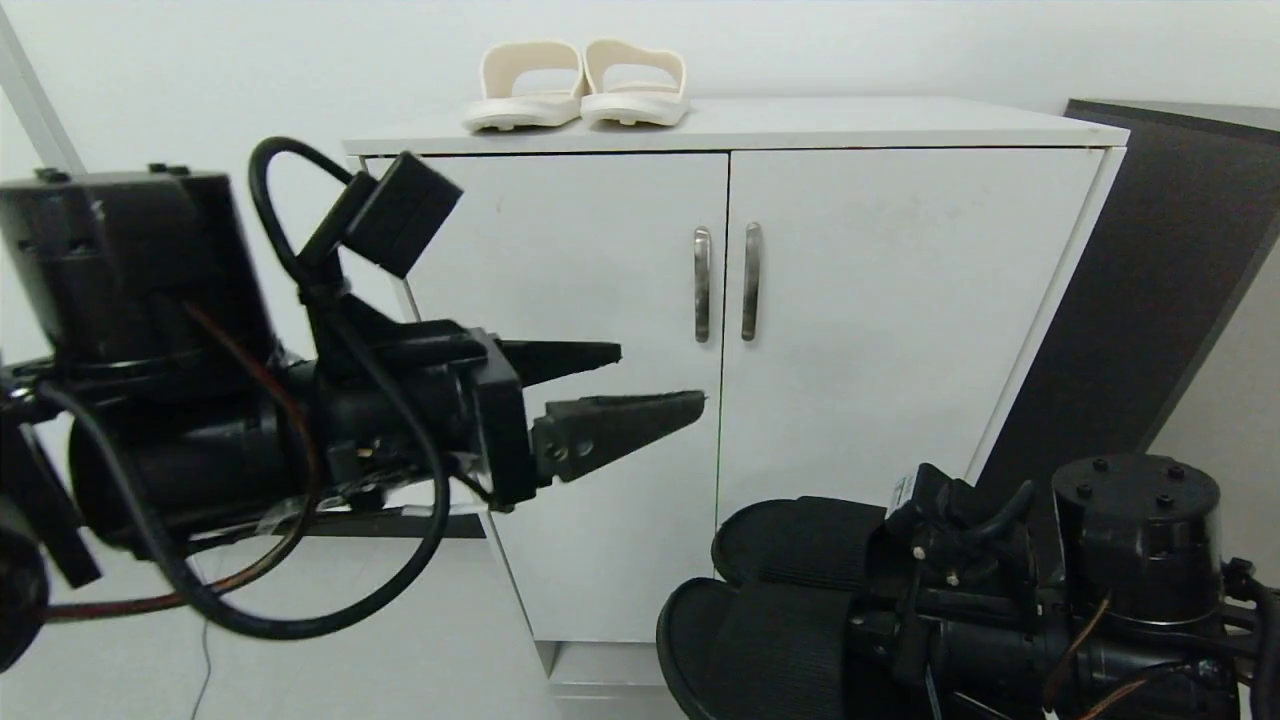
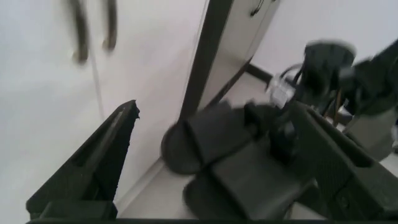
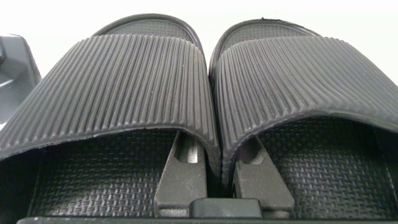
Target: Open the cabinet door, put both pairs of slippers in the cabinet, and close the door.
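The white cabinet [image 1: 880, 330] stands in front of me with both doors closed, its two metal handles [image 1: 726, 282] side by side at the middle. A cream pair of slippers [image 1: 578, 85] rests on its top, towards the left. My left gripper [image 1: 660, 378] is open and holds nothing, its fingertips level with the left door just below the handles. The left wrist view shows my left gripper [image 2: 216, 112] with its jaws wide apart. My right gripper [image 3: 221, 177] is shut on a black pair of slippers [image 3: 143, 81], pinching their inner walls together. The black slippers [image 1: 790, 590] hang low before the right door.
A dark panel [image 1: 1150, 300] leans against the cabinet's right side. Pale floor [image 1: 420, 640] lies open to the left of the cabinet base. The white wall [image 1: 200, 70] is behind everything.
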Available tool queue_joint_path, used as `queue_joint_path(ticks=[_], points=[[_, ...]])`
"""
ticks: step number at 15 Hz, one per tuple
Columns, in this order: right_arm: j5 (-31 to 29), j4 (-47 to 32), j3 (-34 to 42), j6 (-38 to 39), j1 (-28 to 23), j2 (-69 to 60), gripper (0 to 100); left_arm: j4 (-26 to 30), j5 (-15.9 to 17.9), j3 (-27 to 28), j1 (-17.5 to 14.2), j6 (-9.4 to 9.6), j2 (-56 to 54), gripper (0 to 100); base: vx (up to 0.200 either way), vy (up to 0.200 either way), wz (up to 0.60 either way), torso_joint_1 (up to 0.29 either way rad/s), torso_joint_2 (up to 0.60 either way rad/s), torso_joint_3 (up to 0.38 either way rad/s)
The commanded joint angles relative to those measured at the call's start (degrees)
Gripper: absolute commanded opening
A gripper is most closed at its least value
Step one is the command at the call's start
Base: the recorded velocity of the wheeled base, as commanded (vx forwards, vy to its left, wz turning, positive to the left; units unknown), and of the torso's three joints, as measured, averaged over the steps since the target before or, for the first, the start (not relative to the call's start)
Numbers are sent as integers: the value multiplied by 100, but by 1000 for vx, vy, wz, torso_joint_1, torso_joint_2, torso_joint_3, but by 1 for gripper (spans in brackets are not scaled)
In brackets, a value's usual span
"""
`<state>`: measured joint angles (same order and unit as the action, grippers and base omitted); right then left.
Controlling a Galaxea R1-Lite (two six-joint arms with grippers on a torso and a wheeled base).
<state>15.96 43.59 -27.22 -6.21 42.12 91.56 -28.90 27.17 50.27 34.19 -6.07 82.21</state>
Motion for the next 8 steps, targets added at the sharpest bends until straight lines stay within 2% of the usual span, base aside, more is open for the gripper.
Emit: queue_joint_path(ticks=[1,3,6,8], points=[[4,0,24,-4,7,55,0,-19,7,738,123,-228,744,100,0,0,0,0,0,0],[4,0,24,-4,16,55,0,-1,86,1134,131,-377,1025,100,0,0,0,0,0,0],[4,9,33,-4,42,46,0,16,315,1758,290,-711,1535,100,0,0,0,0,0,0],[4,9,33,-4,42,55,0,16,315,1995,342,-782,1737,100,0,0,0,0,0,0]])
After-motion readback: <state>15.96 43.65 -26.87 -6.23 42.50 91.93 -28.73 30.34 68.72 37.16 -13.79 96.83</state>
